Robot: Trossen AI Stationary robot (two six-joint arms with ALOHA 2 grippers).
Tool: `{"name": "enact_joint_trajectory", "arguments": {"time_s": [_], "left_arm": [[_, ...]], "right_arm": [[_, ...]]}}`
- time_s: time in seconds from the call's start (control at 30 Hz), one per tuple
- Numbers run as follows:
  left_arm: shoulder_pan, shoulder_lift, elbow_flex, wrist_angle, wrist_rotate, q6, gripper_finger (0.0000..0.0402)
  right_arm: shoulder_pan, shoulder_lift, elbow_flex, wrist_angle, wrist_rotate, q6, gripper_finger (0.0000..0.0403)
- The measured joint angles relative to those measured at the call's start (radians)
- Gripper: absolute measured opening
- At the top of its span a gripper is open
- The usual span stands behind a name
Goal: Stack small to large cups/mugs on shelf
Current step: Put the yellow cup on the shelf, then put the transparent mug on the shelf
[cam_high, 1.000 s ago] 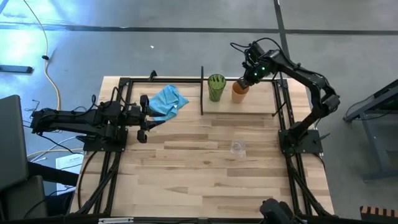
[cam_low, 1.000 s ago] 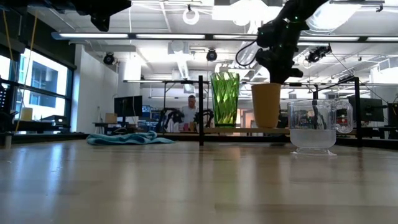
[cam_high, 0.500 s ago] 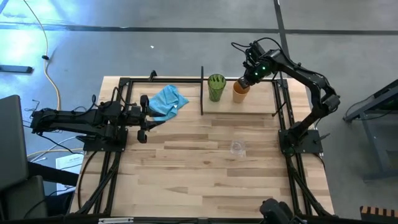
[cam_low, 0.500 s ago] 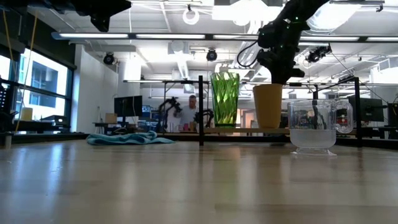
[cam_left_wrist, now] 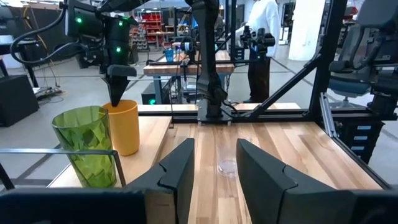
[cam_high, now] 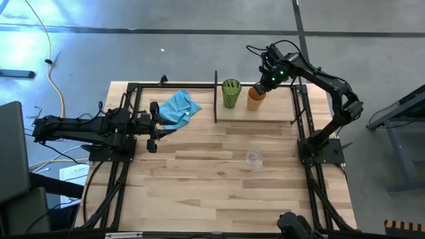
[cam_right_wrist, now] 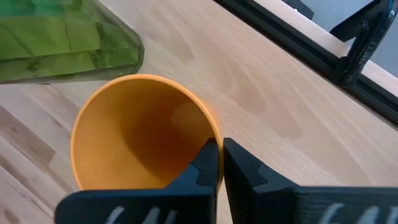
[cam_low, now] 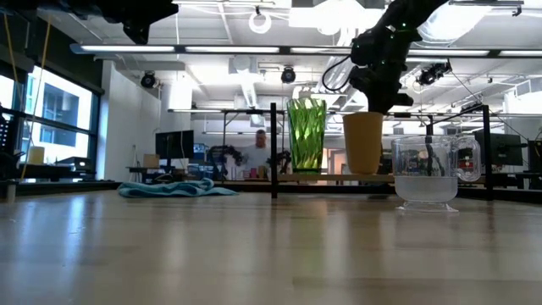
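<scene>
No brand, label or writing can be read on any of the cups or on the shelf. The shelf [cam_high: 272, 109] lies at the far side of the tabletop [cam_high: 212, 179], a light board in a thin black frame with an upright black divider [cam_high: 216, 96]. On the left arm's side of that divider a crumpled blue cloth [cam_high: 178, 107] lies on the board, just beside the left gripper [cam_high: 154, 126], whose arm reaches in high above the table from its left edge with its fingers parted around a narrow gap and holding nothing. On the other side of the divider stands the green ribbed tumbler [cam_high: 230, 93], upright, and just beside it — near but apart, as the low view shows a gap between them — the orange cup [cam_high: 256, 97], also upright. The right gripper [cam_high: 263, 84] reaches down onto the orange cup from above; in the right wrist view its two dark fingers [cam_right_wrist: 208, 167] are pinched nearly together on the cup's rim, one finger inside the wall and one outside. In the low view the cup's base sits at about the level of the shelf board; whether it touches cannot be told. The tiny clear glass [cam_high: 254, 157] stands alone on the open tabletop, well apart from the shelf and from both grippers. In the room beyond the table a person [cam_left_wrist: 260, 37] in white stands among workbenches.
</scene>
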Motion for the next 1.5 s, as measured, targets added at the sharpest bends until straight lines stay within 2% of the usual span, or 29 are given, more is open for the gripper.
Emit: {"name": "enact_joint_trajectory", "arguments": {"time_s": [0.37,0.7,1.5], "left_arm": [[0.000,0.000,0.000,-0.001,0.000,0.000,0.0108],[0.000,0.000,0.000,-0.002,0.000,0.000,0.0108],[0.000,0.000,0.000,-0.022,0.000,0.000,0.0108]], "right_arm": [[0.000,0.000,0.000,0.009,0.000,-0.004,0.0002],[0.000,0.000,0.000,0.010,0.000,-0.003,0.0073],[0.000,-0.005,0.000,0.014,0.006,-0.018,0.0076]]}}
